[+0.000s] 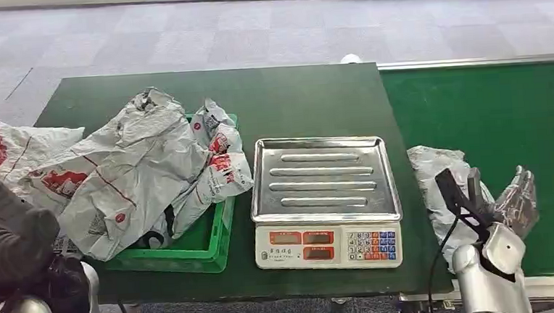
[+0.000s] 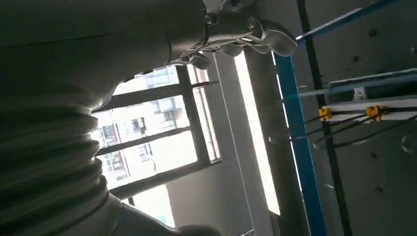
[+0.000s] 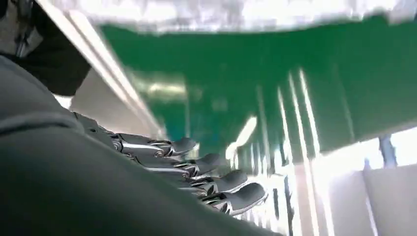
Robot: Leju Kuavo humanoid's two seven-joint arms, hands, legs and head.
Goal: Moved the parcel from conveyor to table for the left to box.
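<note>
A crumpled grey plastic parcel [image 1: 435,170] lies on the green conveyor belt [image 1: 503,106], at its near left edge beside the table. My right hand [image 1: 490,220] is raised over the parcel's near end, fingers spread and holding nothing. In the right wrist view its fingers [image 3: 196,169] stretch out above the belt [image 3: 275,73], and the parcel [image 3: 221,12] is a pale strip beyond them. My left arm [image 1: 10,238] is held up at the table's near left corner. The left hand [image 2: 246,32] points up at the ceiling, holding nothing.
A green crate [image 1: 206,240] heaped with grey and red-printed parcels [image 1: 130,173] fills the left of the dark green table [image 1: 293,105]. A scale [image 1: 325,201] with a steel pan stands between the crate and the conveyor. Bare tabletop lies behind the scale.
</note>
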